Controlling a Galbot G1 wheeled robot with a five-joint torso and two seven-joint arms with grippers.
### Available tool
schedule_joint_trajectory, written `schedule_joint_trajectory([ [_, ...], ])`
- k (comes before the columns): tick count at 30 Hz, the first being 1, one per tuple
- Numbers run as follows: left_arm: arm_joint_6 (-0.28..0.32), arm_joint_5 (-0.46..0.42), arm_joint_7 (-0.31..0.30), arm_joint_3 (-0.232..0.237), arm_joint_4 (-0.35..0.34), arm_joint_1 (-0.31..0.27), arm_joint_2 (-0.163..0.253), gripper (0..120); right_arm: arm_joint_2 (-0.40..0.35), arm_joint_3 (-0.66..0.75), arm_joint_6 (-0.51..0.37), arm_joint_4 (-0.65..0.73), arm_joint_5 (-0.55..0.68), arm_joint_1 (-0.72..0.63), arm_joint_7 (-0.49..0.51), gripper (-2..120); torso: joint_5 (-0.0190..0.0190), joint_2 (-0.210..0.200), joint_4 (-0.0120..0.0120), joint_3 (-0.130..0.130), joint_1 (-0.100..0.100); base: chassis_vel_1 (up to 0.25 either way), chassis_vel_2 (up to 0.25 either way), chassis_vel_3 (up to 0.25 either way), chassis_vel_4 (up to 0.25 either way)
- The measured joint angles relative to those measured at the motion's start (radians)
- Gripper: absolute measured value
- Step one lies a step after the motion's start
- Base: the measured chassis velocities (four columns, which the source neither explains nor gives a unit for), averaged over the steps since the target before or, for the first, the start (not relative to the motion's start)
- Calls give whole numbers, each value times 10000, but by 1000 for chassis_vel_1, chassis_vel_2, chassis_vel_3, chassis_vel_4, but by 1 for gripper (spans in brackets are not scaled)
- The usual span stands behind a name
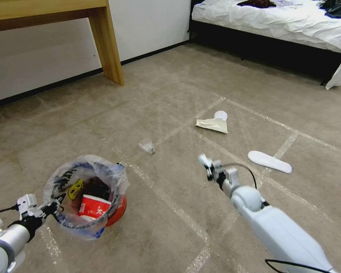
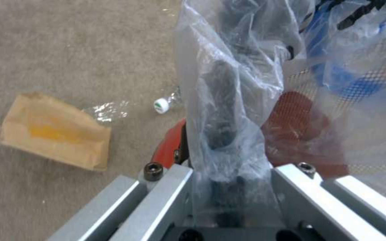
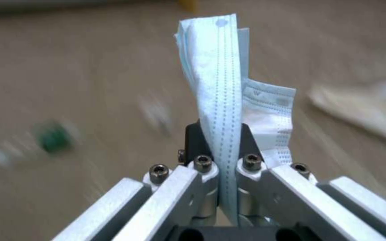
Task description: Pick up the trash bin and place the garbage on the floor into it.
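Head camera high, facing down, wrist cameras close behind tools

The red, bag-lined trash bin (image 1: 88,197) (wrappers inside) is held tilted above the taped floor (image 1: 170,94); a crumpled bottle (image 1: 147,146) lies beyond it.

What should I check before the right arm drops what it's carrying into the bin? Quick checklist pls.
1. Right gripper has the item: ok, shut on a light blue face mask, pinched between the fingers.
2. Left gripper holds the trash bin: ok, clamped on the rim through the bag liner.
3. Bin mouth open: ok, liner spread wide, a red wrapper already inside.
4. Right gripper over the bin: not ok, it is off to the bin's right, above bare floor.
5. Path between them: ok, nothing stands in the way.
6. Bin lifted off the floor: cannot tell.
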Motion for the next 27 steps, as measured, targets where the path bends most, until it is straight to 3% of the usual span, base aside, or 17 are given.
schedule_joint_trajectory([
  [2,39,-182,-51,55,44,-16,343,1,-7,-371,102,994,754,535,152,0,-2,1,3,-1,0,0,0,0,0],
  [5,39,-282,-69,99,85,-19,515,1,18,-718,100,1600,1348,911,337,0,2,1,4,0,0,0,0,0,0],
  [18,54,-365,-69,221,121,-132,656,1,76,-3317,-965,3484,4097,3266,1955,0,1,0,0,0,0,0,0,0,0],
  [26,58,-437,-61,75,35,-31,692,1,1094,-4966,-2056,3967,6564,5391,3651,0,0,1,9,0,0,0,0,0,0],
  [27,58,-437,-61,37,28,-23,669,1,1347,-5209,-2346,3979,7016,5642,4120,0,-1,0,-4,0,0,0,0,0,0],
])
